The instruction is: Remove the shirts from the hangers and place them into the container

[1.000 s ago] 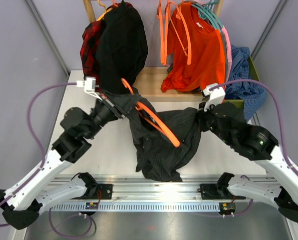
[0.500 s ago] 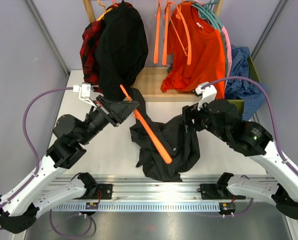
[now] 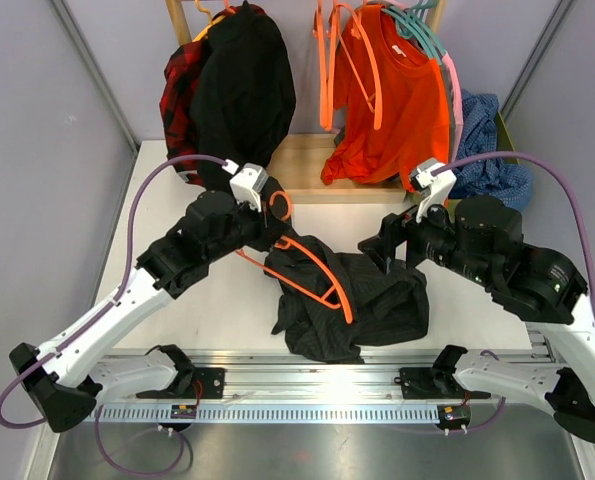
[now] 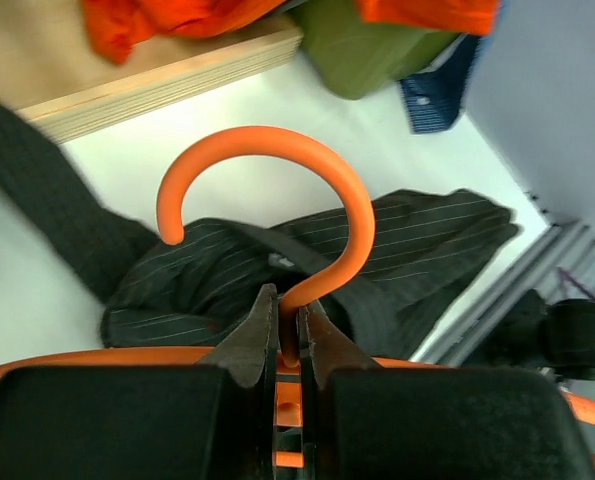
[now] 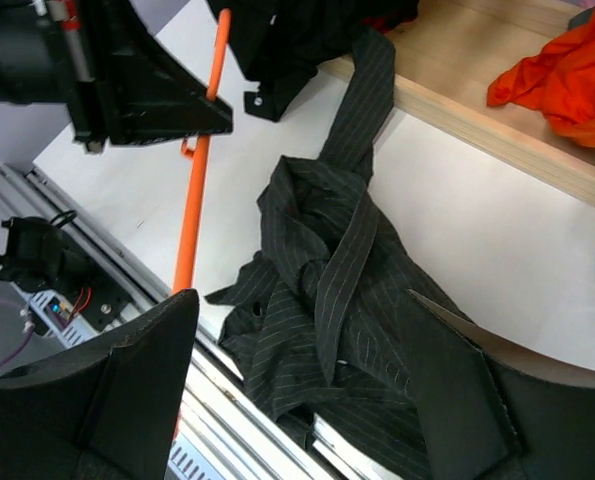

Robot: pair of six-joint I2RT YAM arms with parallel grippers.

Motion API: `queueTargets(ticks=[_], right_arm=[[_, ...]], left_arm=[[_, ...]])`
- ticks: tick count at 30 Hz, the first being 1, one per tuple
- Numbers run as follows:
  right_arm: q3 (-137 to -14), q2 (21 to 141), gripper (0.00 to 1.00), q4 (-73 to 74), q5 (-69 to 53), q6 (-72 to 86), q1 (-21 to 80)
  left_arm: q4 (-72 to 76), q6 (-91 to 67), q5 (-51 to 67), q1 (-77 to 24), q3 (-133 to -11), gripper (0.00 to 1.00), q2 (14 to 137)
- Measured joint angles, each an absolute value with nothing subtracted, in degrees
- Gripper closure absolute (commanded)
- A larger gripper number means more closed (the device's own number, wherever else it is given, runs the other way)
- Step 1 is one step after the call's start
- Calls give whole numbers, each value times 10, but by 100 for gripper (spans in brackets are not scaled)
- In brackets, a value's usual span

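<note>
With left claw [image 4: 287,305], pinches orange hanger [image 4: 355,210] at the hook's neck. With right claw [image 5: 302,330], holds nothing, jaws spread wide above charcoal pinstriped shirt [image 5: 322,250] heaped on bench [image 5: 497,260]

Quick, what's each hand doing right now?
Left hand: closed on the hanger, just below its hook.
Right hand: open, holding nothing.
</note>
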State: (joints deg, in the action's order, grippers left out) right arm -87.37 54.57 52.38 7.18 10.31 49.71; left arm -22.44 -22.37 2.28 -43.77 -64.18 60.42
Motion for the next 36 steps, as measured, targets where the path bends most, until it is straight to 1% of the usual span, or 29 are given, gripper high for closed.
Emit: queueTargets(ticks=[4,8,14,17,19,21,22,24,25,28,29,31,32,36], right_arm=[[-876,545,14,532,37,104,497],[-858,548,14,524,-15,117,497],[-794,566,19,499,-82,148,497],[-768,579,21,493,-100,162,497],[-762,581,24,491,-107,168,497],[-762,580,30,488,-114,173,497],[-762,580,38,485,-116,174,497],[-762,580,46,478,-117,178,498],[-761,580,57,477,-117,180,498],[-761,581,73,478,-116,180,498],[-761,582,85,478,-116,182,498],[-761,583,94,481,-109,184,497],[-761,585,100,482,-104,187,497],[-761,589,100,483,-99,187,498]], left_arm=[[-238,-208,27,-408,-642,100,610],[-239,-206,30,-403,-657,100,620],[-233,-205,34,-403,-689,100,647],[-231,-205,36,-403,-697,100,659],[-231,-205,37,-403,-701,100,666],[-230,-205,39,-403,-707,100,675],[-230,-205,40,-403,-710,100,680],[-227,-206,43,-403,-715,100,688],[-226,-206,45,-403,-717,100,691],[-226,-210,52,-403,-722,100,696],[-225,-212,55,-403,-723,100,696],[-226,-213,57,-403,-727,100,696],[-226,-214,57,-401,-729,100,696],[-225,-217,60,-399,-731,100,696]])
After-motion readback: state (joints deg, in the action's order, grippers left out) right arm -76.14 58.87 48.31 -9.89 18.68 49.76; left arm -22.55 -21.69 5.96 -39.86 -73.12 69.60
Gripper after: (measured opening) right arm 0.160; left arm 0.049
